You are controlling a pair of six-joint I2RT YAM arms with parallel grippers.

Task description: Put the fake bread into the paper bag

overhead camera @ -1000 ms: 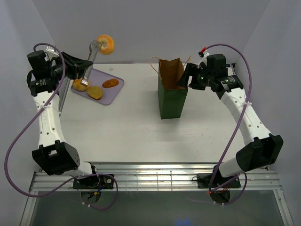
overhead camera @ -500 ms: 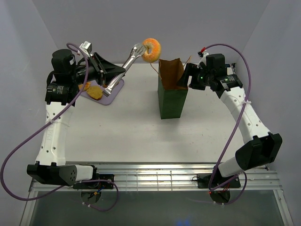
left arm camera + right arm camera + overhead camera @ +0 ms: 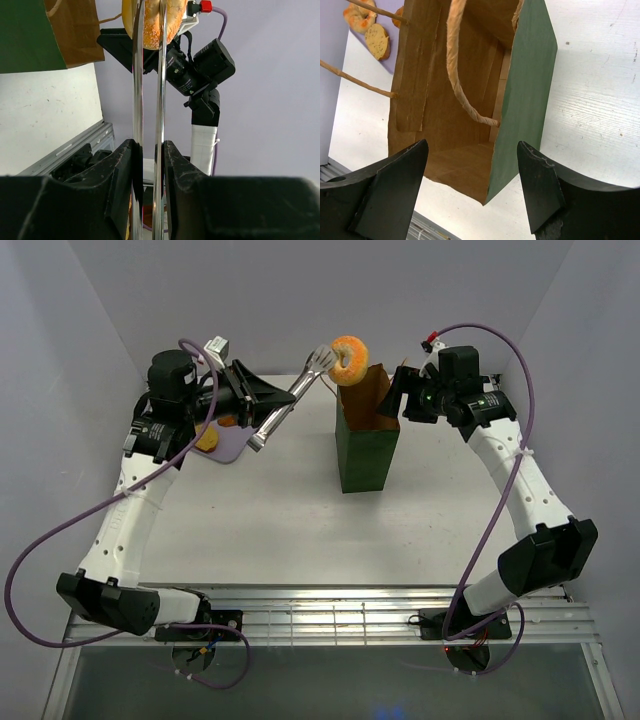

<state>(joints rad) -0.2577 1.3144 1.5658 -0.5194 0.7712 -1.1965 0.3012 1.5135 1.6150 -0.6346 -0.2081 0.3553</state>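
**A:** Task thing first. Where's the bread?

**B:** The golden-orange toy ring doughnut (image 3: 350,358) is up in the air in the upper middle of the top view, just over the upper-left corner of the bag's mouth. It is not inside.

**A:** Held by what?

**B:** The left gripper (image 3: 322,361). Its black fingers hold long silver tongs clamped on the doughnut (image 3: 150,22), one blade on each flat side. It sits at the very tips, at the top edge of the left wrist view.

**A:** And the bag?

**B:** The tall dark green paper bag (image 3: 365,450) with a brown kraft inside stands upright in the centre-right of the white table (image 3: 250,510), mouth open. A tan string handle (image 3: 457,75) loops inside the opening.

**A:** Right side?

**B:** The right gripper (image 3: 396,405) is at the bag's right rim. Its black fingers (image 3: 395,185) are spread wide, with the bag's mouth (image 3: 525,90) showing between them. I can't tell if they touch it.

**A:** The rest of the bread?

**B:** A lumpy golden pastry (image 3: 359,17) and a flat speckled slice (image 3: 376,41) show at the upper left of the right wrist view. In the top view they lie on the lilac tray (image 3: 238,448), left of the bag and partly hidden by the left arm.
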